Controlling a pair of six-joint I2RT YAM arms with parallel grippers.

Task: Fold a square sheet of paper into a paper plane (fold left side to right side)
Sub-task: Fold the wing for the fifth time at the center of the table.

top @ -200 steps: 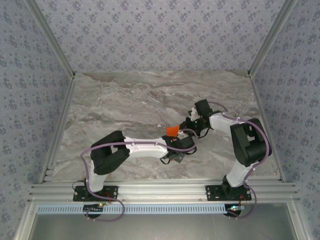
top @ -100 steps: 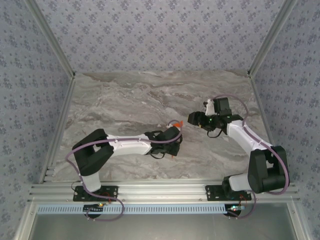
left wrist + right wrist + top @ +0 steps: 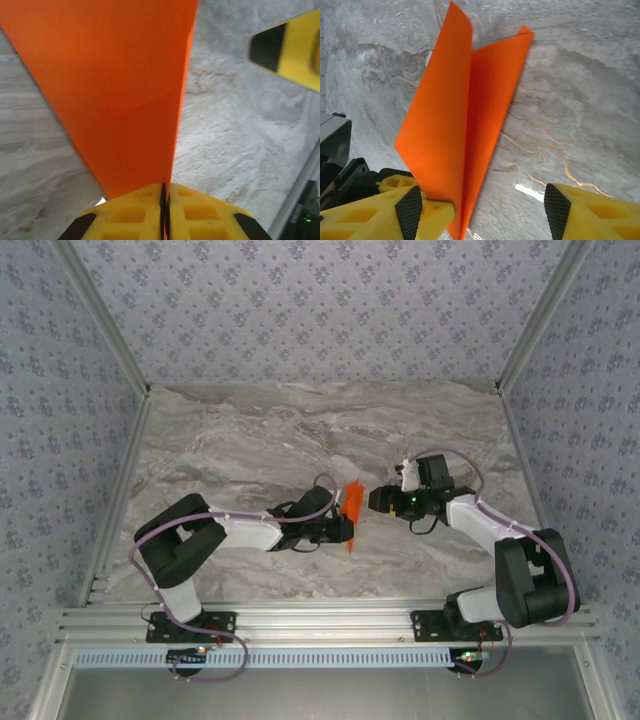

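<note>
**Plane looks nearly folded, held up off the table**

Progress: the paper plane [image 3: 351, 512] is a slim pointed shape, not a flat square. It has a centre crease w/ two panels splayed in a V, clearest from the right wrist cam. Folding is prob. mostly done. What's left, I'd guess, is firming creases, evening the wings, or setting it down. Can't tell if the panels match. It stands on edge above the tabletop [image 3: 250, 440], btwn the two arms, near the middle.

Claws: the left claw [image 3: 165, 210] is clamped tight on the plane's lower edge, pads together, w/ paper rising from the seam. The right claw [image 3: 482, 207] gapes wide facing the plane and holds nothing. One finger [image 3: 427, 212] sits just beside the paper's bottom corner; touching or not, can't tell.
</note>
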